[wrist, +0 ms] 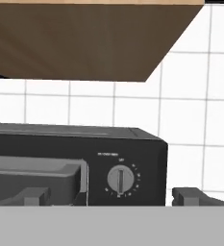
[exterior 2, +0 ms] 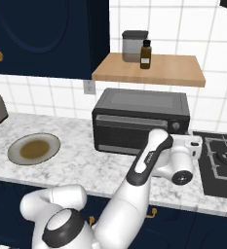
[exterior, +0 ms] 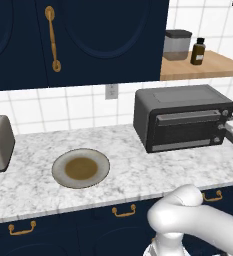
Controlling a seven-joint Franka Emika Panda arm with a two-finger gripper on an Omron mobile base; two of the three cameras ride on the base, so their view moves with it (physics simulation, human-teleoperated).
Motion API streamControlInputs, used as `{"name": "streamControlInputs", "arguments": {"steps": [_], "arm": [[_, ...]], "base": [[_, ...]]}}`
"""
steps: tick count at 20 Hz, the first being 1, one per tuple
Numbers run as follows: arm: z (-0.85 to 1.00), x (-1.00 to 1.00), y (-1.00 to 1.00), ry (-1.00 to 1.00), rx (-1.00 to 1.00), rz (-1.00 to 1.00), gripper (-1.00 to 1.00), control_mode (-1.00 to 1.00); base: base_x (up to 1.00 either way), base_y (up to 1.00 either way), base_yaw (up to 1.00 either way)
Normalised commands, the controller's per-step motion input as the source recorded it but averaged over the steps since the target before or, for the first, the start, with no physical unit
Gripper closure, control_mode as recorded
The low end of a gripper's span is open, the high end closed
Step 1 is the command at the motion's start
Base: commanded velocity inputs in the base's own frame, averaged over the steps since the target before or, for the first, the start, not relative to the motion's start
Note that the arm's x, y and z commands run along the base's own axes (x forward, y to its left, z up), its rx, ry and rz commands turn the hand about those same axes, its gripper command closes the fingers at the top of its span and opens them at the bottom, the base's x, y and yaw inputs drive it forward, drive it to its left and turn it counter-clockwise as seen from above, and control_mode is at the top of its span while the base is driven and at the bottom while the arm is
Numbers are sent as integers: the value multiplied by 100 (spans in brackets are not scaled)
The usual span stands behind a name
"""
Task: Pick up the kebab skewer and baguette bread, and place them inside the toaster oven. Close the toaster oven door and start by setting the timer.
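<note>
Facing the toaster oven (wrist: 75,166), the gripper (wrist: 111,196) stands with jaws spread wide, holding nothing; 1 round knob (wrist: 121,179) sits just ahead between its tips, the toaster oven door (exterior 2: 134,130) shut on the bench (exterior 2: 85,168)

My arm (exterior 2: 134,194) is glossy white, built of rounded, tube-like links with dark grey bands and caps at the joints. My hand (exterior 2: 183,155) is a boxy white block with a dark round disc on its side. My fingers (wrist: 192,196) are small, dark, blocky tips.
</note>
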Motion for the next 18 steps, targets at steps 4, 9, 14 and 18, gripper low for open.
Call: {"name": "streamControlInputs", "arguments": {"steps": [4, 9, 14, 18], "arm": [[0, 20, 2, 0, 2, -2, -100, -100], [0, 12, -2, 0, 1, -3, -100, -100], [0, 19, 0, 0, 0, -2, -100, -100], [0, 15, -6, 0, 1, 0, -100, -100]], "base": [[0, 0, 0], [0, 0, 0], [0, 0, 0], [0, 0, 0]]}}
